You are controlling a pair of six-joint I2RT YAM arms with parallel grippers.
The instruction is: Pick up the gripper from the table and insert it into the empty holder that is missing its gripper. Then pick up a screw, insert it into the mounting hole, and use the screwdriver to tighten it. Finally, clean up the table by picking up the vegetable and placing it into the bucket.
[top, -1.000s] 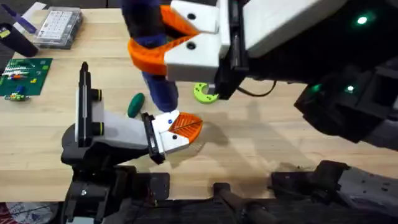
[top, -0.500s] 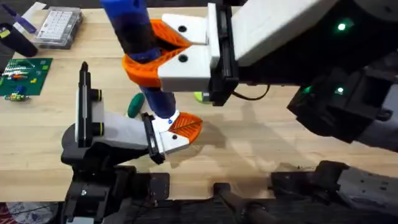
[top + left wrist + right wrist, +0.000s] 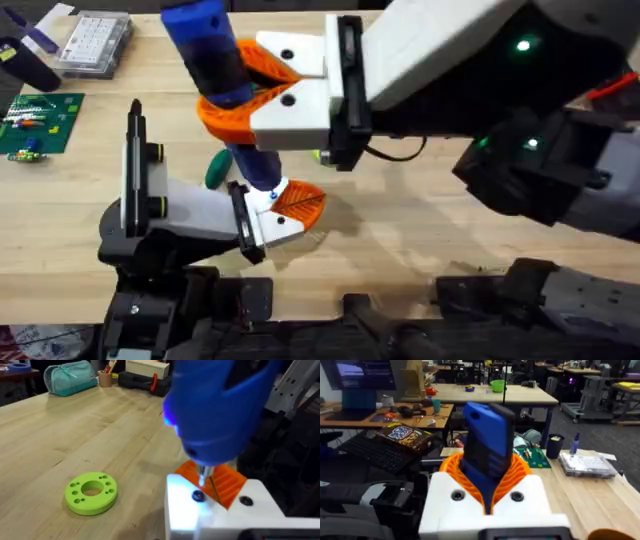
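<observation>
The bright blue pen-shaped electric screwdriver [image 3: 222, 80] stands nearly upright, clamped between the orange ribbed pads [image 3: 228, 108] of the right tool [image 3: 240, 90]. Its thin metal bit [image 3: 202, 476] now sits over a screw head [image 3: 198, 495] on the white finger block of the left tool [image 3: 290, 208]. Over the last second the screwdriver has drifted left and settled, its tip staying at that block. I judge the tightening step is under way or about to start, with bit and screw aligned. The left tool's fingers are closed. The small dark green oval toy vegetable [image 3: 217, 168] lies on the pale wooden tabletop [image 3: 420, 220], just left of the screwdriver's lower end, not yet cleared. The lime-green ring [image 3: 91, 492] lies flat, mostly hidden behind the right tool overhead.
</observation>
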